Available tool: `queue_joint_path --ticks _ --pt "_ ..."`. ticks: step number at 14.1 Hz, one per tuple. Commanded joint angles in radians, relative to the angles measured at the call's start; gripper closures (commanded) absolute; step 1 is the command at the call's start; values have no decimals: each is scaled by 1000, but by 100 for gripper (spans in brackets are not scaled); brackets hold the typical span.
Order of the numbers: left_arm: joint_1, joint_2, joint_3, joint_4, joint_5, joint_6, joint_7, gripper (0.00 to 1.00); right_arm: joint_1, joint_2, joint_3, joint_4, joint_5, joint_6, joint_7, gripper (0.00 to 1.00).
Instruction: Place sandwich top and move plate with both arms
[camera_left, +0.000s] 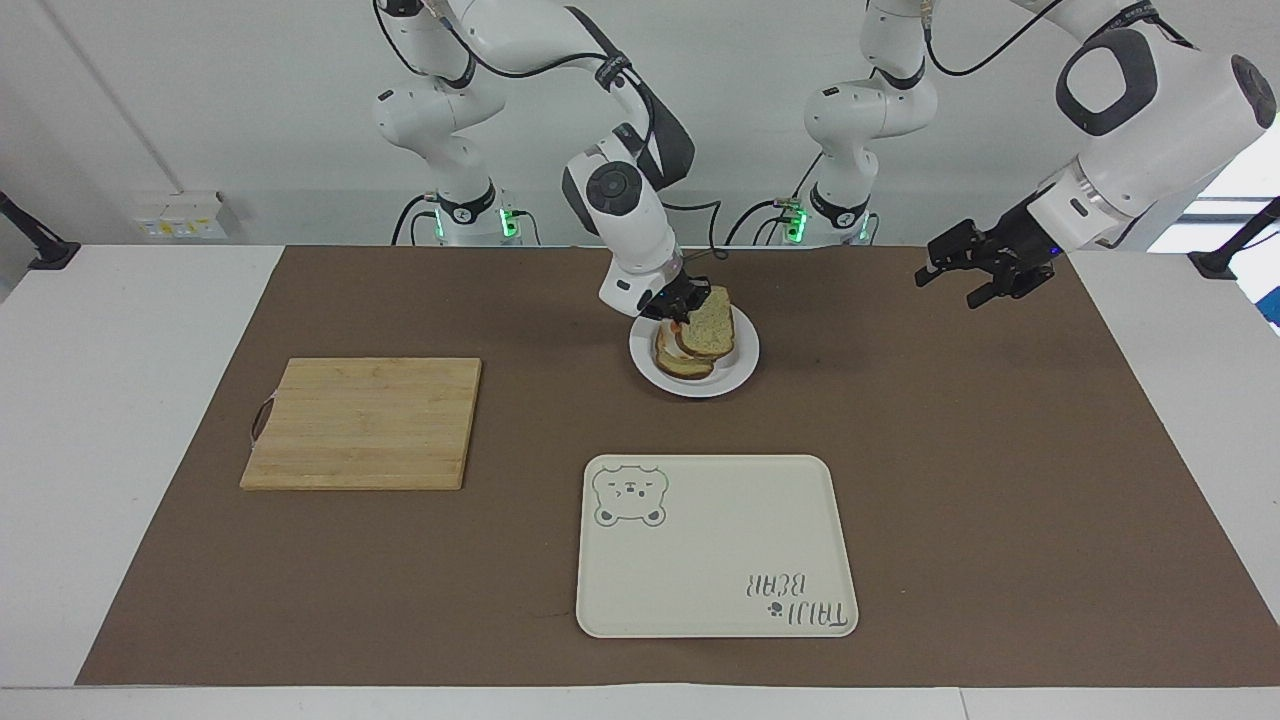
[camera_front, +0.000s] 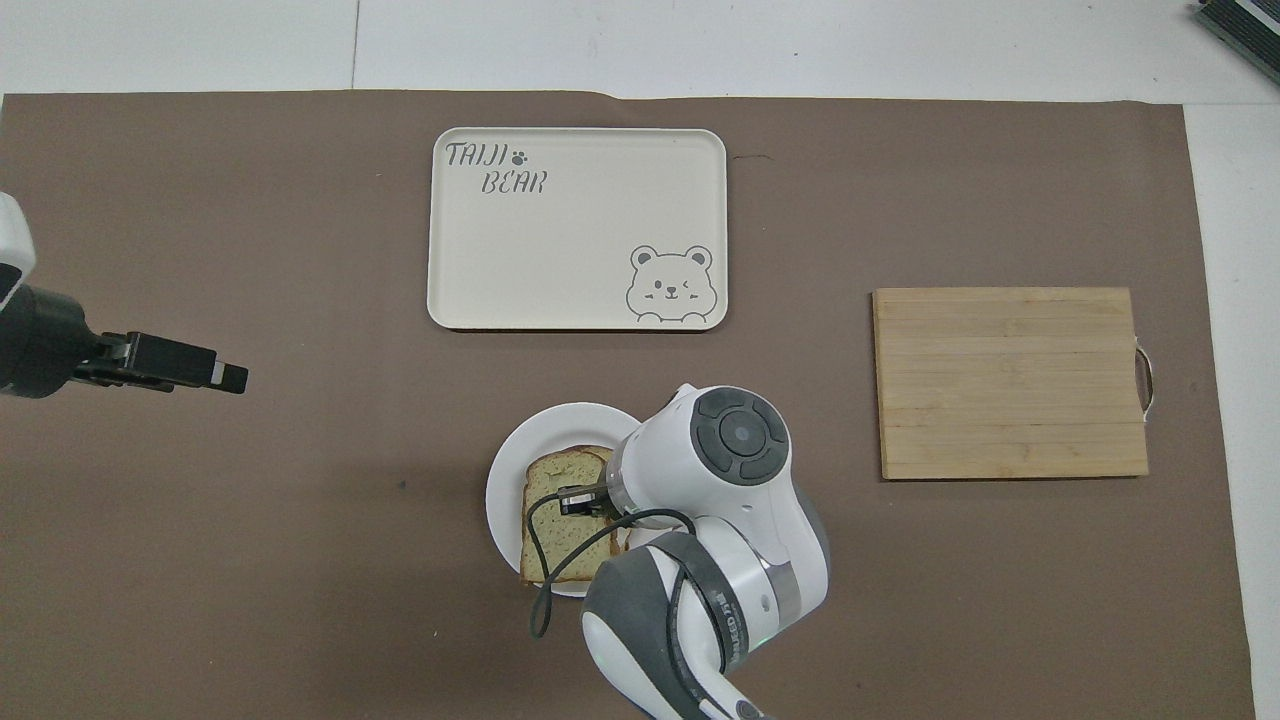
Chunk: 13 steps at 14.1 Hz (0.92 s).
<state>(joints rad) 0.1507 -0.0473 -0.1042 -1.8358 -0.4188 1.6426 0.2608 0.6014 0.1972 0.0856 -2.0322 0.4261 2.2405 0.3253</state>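
Observation:
The white plate (camera_left: 745, 366) lies on the mat in front of the robots, with a bread slice bearing egg (camera_left: 684, 366) on it. My right gripper (camera_left: 690, 299) is shut on the edge of the sandwich top (camera_left: 712, 325), a speckled tan slice held tilted just over the lower slice. In the overhead view the sandwich top (camera_front: 558, 492) covers most of the lower slice on the plate (camera_front: 504, 480), and my right wrist hides the fingers. My left gripper (camera_left: 945, 288) is open and empty in the air over the mat at the left arm's end; it also shows in the overhead view (camera_front: 228, 378).
A cream tray with a bear drawing (camera_left: 715, 545) lies farther from the robots than the plate. A wooden cutting board (camera_left: 362, 422) lies toward the right arm's end. A brown mat (camera_left: 1000, 480) covers the table.

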Motion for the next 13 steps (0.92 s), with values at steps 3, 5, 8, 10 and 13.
queue_joint_path --ticks 3,5,8,10,13 --pt "-2 -37 -5 -117 -28 92 51 0 -5 -7 0 -22 25 37 0 100" --pt "-2 -39 -5 -128 -26 100 52 0 -5 -10 0 -34 25 42 0 100" --pt "0 -39 -5 -129 -28 100 52 0 -5 -12 0 -42 25 42 3 100" --pt "-3 -37 -5 -131 -28 106 55 0 -14 -7 0 -39 25 42 1 84" --pt "3 -36 -5 -132 -28 105 60 0 -20 -4 -1 -33 14 41 3 0"
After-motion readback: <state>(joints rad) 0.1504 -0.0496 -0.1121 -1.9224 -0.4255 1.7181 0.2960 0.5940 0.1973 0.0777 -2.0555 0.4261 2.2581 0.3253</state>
